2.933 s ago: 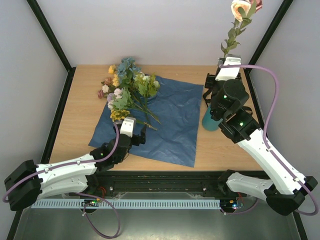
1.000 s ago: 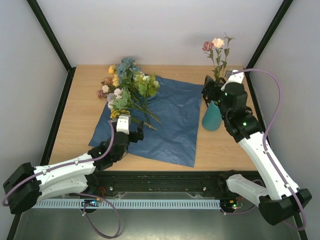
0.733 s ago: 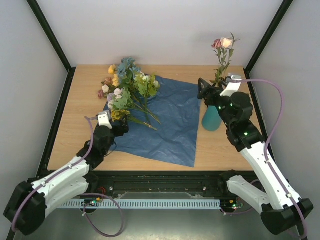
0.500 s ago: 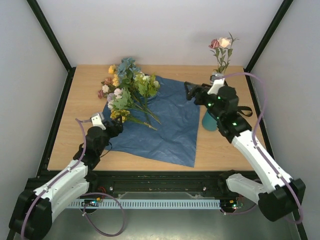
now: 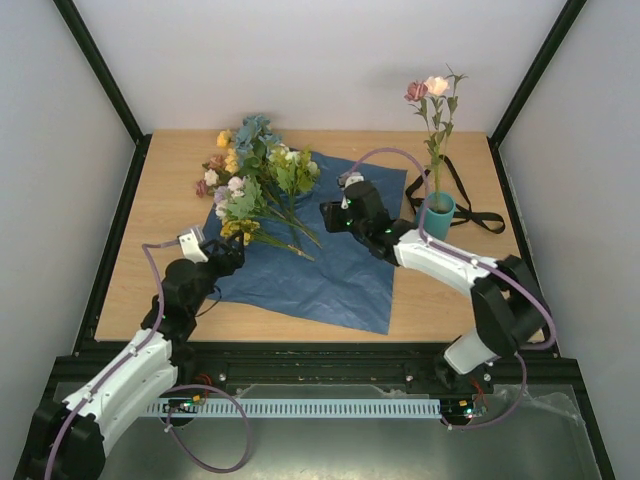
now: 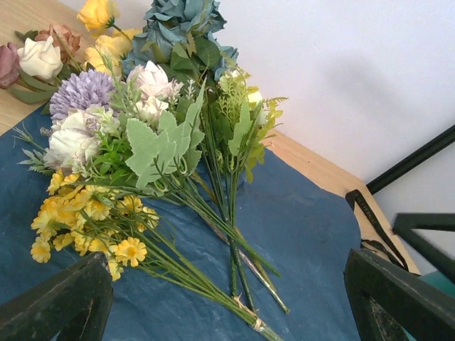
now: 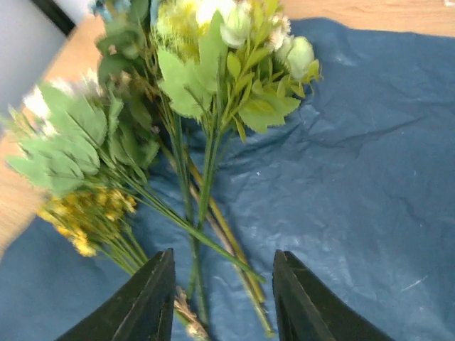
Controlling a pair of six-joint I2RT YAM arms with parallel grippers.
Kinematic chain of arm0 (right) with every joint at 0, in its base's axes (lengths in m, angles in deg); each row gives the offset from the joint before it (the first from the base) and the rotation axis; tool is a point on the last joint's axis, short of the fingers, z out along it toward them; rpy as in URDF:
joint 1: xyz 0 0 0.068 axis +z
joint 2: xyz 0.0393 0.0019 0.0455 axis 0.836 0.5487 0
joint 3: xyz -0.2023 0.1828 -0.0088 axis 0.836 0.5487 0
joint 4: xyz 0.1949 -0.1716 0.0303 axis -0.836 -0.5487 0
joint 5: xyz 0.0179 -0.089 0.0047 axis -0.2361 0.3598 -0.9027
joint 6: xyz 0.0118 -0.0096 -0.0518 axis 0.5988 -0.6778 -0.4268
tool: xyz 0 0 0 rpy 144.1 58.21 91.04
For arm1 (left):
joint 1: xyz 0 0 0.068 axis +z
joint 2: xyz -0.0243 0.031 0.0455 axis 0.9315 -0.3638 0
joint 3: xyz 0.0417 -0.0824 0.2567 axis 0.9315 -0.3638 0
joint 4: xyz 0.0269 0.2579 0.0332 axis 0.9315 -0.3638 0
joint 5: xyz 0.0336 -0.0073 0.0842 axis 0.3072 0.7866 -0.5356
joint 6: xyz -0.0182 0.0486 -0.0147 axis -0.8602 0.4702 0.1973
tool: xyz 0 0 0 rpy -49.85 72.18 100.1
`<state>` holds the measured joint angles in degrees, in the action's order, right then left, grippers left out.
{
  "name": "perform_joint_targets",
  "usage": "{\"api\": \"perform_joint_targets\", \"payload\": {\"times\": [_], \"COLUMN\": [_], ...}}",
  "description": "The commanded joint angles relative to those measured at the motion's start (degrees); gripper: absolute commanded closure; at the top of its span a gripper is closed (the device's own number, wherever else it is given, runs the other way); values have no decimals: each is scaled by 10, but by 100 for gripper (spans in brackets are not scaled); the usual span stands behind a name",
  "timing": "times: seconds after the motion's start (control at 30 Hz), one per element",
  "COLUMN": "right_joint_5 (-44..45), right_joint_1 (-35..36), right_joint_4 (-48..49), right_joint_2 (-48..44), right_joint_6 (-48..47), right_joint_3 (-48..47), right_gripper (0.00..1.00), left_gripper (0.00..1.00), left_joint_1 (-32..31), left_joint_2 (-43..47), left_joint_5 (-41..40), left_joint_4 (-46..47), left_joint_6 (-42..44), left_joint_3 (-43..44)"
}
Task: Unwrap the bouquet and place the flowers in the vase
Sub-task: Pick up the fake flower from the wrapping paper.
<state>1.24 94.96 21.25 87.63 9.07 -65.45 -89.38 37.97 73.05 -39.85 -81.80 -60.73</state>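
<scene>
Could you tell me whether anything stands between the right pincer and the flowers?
Nothing visible does: the right pincer hovers open over the paper, and the flowers lie bare just ahead of it.

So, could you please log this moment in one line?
vase: one stem in; flowers: on paper; right gripper: open near flowers; left gripper: open

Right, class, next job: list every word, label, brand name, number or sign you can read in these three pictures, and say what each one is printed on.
There is no readable text in any of the three views.
The blue paper, the flowers, the vase, the black ribbon and the table all look plain, with no print on them.
</scene>
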Motion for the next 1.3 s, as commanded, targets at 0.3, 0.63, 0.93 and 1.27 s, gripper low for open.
{"api": "perform_joint_targets", "payload": {"times": [0.3, 0.63, 0.93, 1.27], "right_joint_5": [33, 7, 15, 36], "right_joint_1": [36, 52, 52, 51], "right_joint_4": [75, 73, 53, 12], "right_joint_2": [197, 305, 373, 429], "right_joint_6": [-17, -34, -54, -76], "right_joint_3": [-117, -216, -281, -337], "right_gripper": [75, 76, 76, 78], "left_gripper": [9, 9, 8, 7], "left_joint_1": [-3, -3, -3, -3], "left_joint_2": [4, 15, 18, 20], "left_joint_5": [33, 15, 15, 17], "left_joint_4": [21, 17, 16, 15], "left_joint_6": [17, 19, 19, 17], "left_joint_3": [1, -4, -3, -2]}}
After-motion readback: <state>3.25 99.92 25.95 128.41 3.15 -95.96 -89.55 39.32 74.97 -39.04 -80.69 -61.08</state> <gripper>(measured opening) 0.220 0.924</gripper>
